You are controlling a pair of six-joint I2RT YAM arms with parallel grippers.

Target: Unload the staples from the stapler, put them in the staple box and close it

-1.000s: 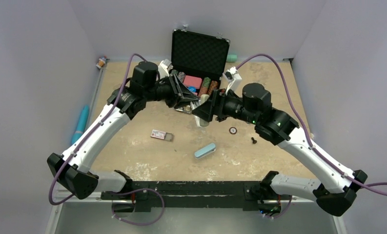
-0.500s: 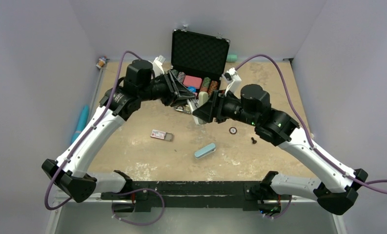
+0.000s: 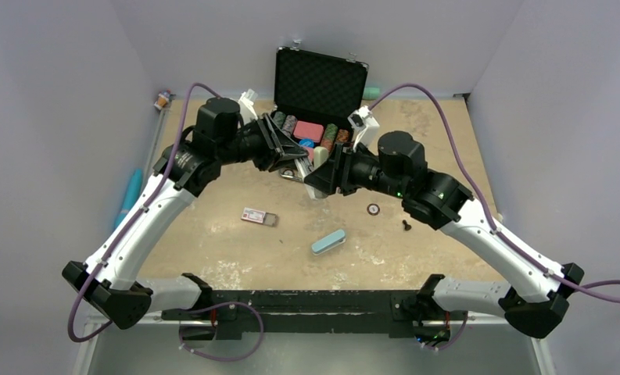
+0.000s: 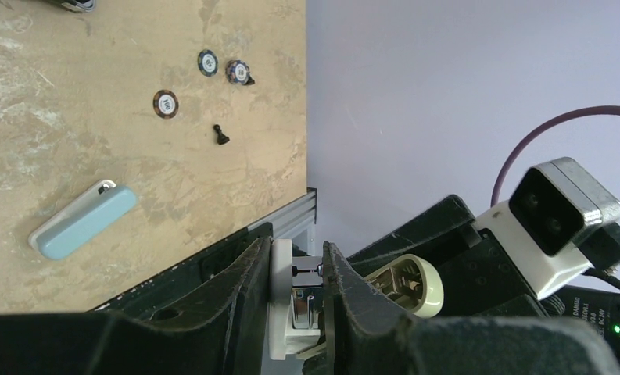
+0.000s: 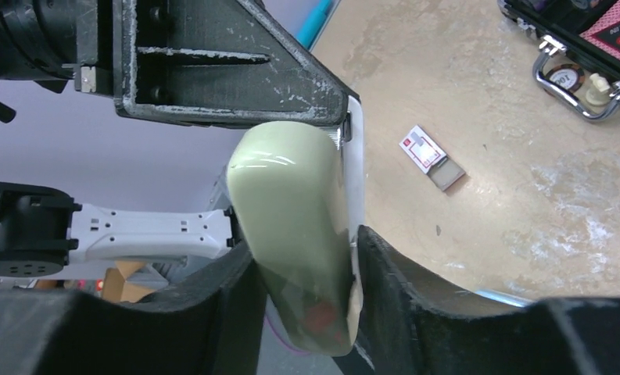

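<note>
Our right jaws have just narrowed onto the pale-green top of the stapler (image 5: pixel 287 203), while our left jaws hold its white base, all raised above the worktop (image 3: pixel 213 234). No staples show; we judge them still inside, the halves ready for parting.

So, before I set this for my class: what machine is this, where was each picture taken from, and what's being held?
These are two robot arms bolted to a table. One picture looks down from above; the other two come from wrist cameras. Together the arms hold up a pale green stapler: the left jaws pinch its white part, the right jaws clasp its body. On the table lie a red-and-white box, a pale blue oblong, poker chips and a black pawn. An open black case stands behind. No staples show.
</note>
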